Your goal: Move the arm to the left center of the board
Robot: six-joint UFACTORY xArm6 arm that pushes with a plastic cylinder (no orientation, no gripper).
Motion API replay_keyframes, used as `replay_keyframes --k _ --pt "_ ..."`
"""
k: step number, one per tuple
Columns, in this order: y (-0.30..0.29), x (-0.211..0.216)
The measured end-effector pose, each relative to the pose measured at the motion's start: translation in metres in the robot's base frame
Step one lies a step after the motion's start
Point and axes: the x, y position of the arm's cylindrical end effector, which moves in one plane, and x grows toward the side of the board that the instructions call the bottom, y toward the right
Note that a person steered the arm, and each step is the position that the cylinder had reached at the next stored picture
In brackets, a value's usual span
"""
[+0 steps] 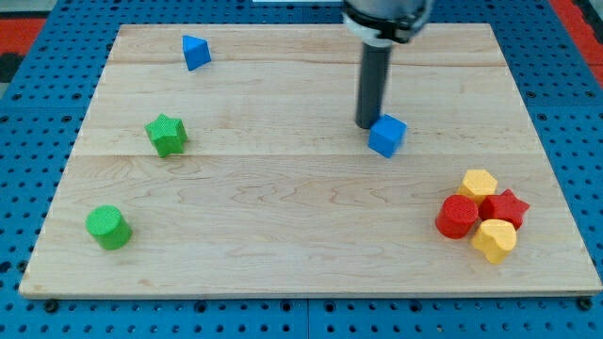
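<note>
My tip [366, 125] is at the lower end of the dark rod, right of the board's middle and toward the view's top. It stands just left of a blue cube [387, 136], touching or nearly touching it. The wooden board [283, 217] fills most of the view. On its left side lie a green star [167, 135] and, lower down, a green cylinder [107, 227]. A blue triangular block [196, 52] sits near the top left.
At the lower right a tight cluster holds a red cylinder [457, 217], a yellow block [480, 184], a red star [506, 207] and another yellow block [496, 239]. A blue perforated table [28, 169] surrounds the board.
</note>
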Motion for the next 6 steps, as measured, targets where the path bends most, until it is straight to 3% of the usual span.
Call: replay_keyframes --k 1,2,3,4,5,6 --pt "0.037 0.046" --pt "0.034 0.053" --pt "-0.022 0.027" --pt "-0.126 0.034" --pt "-0.206 0.095" --pt "-0.306 0.089"
